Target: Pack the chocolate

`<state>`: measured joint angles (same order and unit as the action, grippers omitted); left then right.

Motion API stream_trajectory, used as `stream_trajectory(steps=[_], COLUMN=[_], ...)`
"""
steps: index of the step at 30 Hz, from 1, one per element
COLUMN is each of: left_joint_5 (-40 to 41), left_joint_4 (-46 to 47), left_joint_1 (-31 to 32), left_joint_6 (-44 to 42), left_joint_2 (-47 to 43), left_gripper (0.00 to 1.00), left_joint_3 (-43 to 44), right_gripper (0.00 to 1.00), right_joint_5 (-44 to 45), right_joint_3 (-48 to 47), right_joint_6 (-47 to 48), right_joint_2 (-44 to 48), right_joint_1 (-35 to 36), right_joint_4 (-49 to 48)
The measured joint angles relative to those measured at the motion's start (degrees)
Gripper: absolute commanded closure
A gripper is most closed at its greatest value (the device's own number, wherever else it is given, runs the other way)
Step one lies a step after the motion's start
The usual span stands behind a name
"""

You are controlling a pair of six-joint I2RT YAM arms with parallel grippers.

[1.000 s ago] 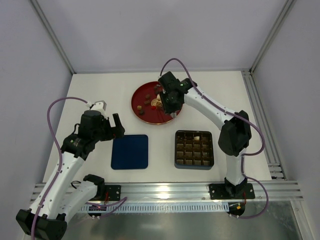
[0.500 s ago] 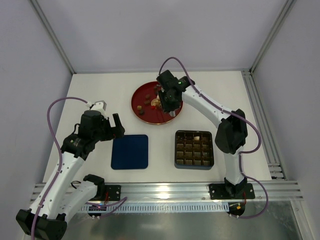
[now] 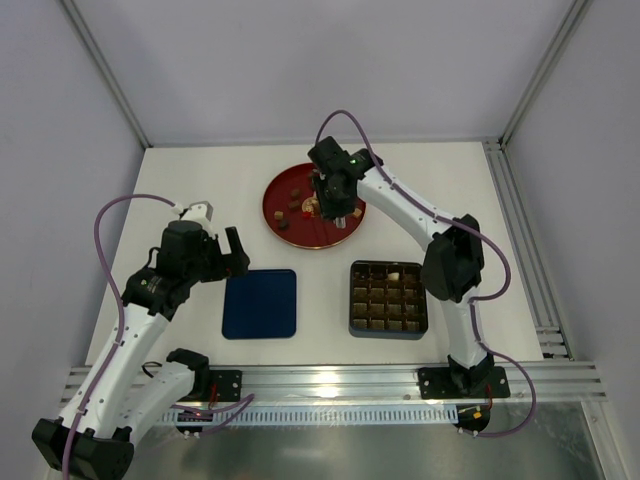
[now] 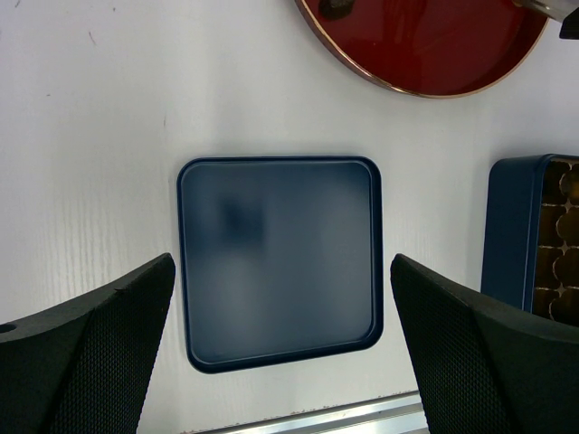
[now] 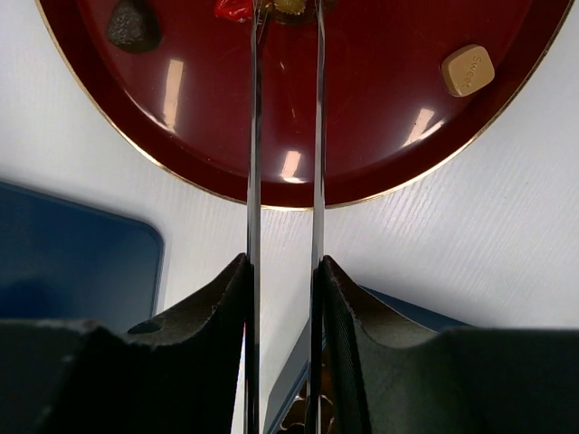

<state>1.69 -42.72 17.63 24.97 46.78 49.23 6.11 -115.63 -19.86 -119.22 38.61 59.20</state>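
Observation:
Several small brown and tan chocolates lie on a red plate. My right gripper hangs over the plate's right half. Its two thin blades stand a narrow gap apart, so it is open. A gold-brown chocolate lies between the blade tips at the frame's top edge; I cannot tell whether they touch it. A dark chocolate and a tan square one lie to either side. My left gripper is wide open and empty above the blue lid.
The brown gridded tray in its blue box sits right of the lid, with a cream piece in its back row. The tray's edge shows beside the lid. A metal rail runs along the table's near edge.
My right gripper has shifted a little toward the back and left over the plate, and its elbow has swung left. The left arm has not moved.

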Motion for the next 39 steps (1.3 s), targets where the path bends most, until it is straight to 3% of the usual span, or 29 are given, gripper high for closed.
stream_trajectory(steps=[39], left_joint_5=[0.02], left_joint_4=[0.00], left_joint_1=[0.00], left_joint_6=[0.00], left_joint_2=[0.00], left_gripper=[0.00], left_joint_3=[0.00], right_gripper=[0.71], right_joint_5=[2.08], right_joint_3=[1.60], right_joint_6=[-0.13], right_joint_2=[1.14], right_joint_1=[-0.07], right_joint_4=[0.31])
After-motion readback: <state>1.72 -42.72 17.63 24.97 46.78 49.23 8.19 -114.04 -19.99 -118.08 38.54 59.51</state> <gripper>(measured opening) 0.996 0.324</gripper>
